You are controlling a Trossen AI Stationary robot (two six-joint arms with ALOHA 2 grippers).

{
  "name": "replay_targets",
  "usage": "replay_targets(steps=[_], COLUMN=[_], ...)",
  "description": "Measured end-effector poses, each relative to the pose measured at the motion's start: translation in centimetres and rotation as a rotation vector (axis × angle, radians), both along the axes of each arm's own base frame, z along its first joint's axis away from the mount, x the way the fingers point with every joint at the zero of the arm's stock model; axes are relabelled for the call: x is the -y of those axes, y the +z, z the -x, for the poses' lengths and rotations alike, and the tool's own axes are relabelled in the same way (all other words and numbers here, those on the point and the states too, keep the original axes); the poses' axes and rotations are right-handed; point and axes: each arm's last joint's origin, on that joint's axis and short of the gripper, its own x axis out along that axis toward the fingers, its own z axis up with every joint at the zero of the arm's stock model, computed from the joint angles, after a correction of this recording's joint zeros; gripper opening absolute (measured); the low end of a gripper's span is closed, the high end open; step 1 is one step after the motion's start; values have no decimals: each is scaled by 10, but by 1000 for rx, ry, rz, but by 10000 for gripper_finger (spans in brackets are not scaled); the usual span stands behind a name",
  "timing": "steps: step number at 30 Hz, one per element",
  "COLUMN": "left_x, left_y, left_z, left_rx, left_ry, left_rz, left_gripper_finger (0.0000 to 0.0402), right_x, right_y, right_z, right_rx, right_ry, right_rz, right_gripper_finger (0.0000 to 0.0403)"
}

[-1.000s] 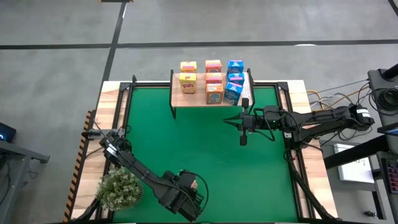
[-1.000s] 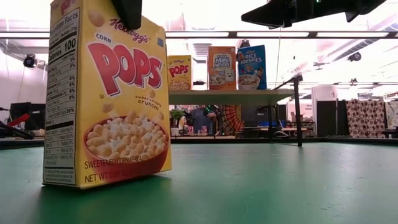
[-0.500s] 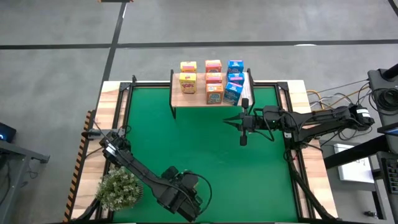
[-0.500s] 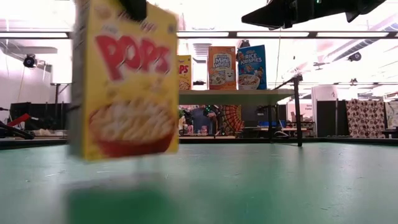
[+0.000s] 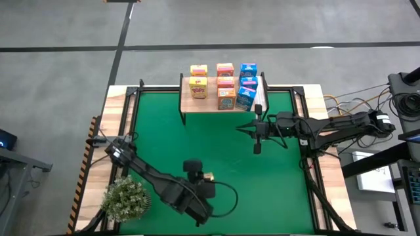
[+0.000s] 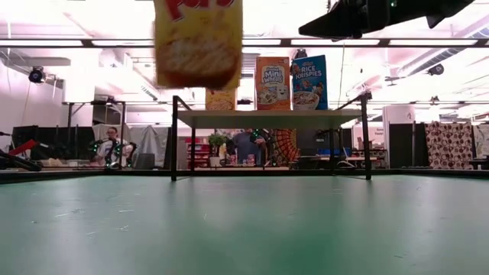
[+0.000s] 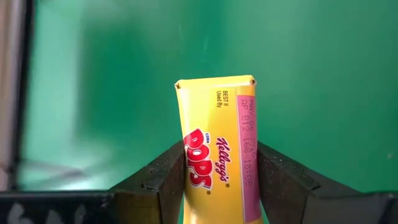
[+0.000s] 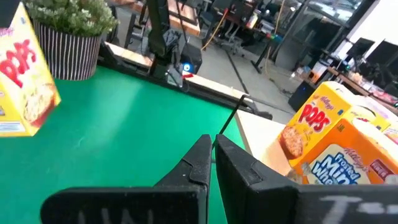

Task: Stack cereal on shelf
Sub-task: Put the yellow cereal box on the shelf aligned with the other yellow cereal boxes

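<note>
1. Left gripper (image 7: 217, 186): one, over the near middle of the green mat (image 5: 216, 141), its two fingers (image 7: 158, 180) clamped on the broad faces of one yellow Corn Pops box (image 7: 217, 134). In the low view the box hangs clear of the mat, above the level of the shelf top.
2. Right gripper (image 8: 213, 163): one, fingers pressed together and holding nothing, hovering over the mat just in front of the shelf's right end.
3. Shelf (image 5: 213, 105): one, light-wood top on thin black legs, at the far edge of the mat.
4. Cereal on the shelf, high view: two yellow boxes (image 5: 198, 83) at the left, three orange-pink boxes (image 5: 226, 88) in the middle, three blue boxes (image 5: 247, 85) at the right; eight in all, in three front-to-back rows.
5. Potted plant (image 5: 126, 198): one, bushy green, at the mat's near left corner, beside the left arm.
</note>
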Motion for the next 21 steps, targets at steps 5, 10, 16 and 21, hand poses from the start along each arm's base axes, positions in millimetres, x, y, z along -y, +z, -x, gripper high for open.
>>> replay_targets(steps=[5,10,16,21], left_x=[-26,-66,-122,-171], left_y=[17,44,76,96], left_z=[2,3,10,20], left_rx=[-41,-42,-46,-50], left_ry=[-161,-222,-264,-236], left_rz=[-115,-181,-249,-289], left_gripper_finger=[157,157,157,157], right_x=[0,0,0,0], right_y=[-1,0,0,0], right_z=[2,4,4,4], right_rx=[-20,-22,-23,-24], right_ry=[-2,-2,-1,0], right_rz=[-20,-26,-19,-7], right_gripper_finger=[13,13,13,13])
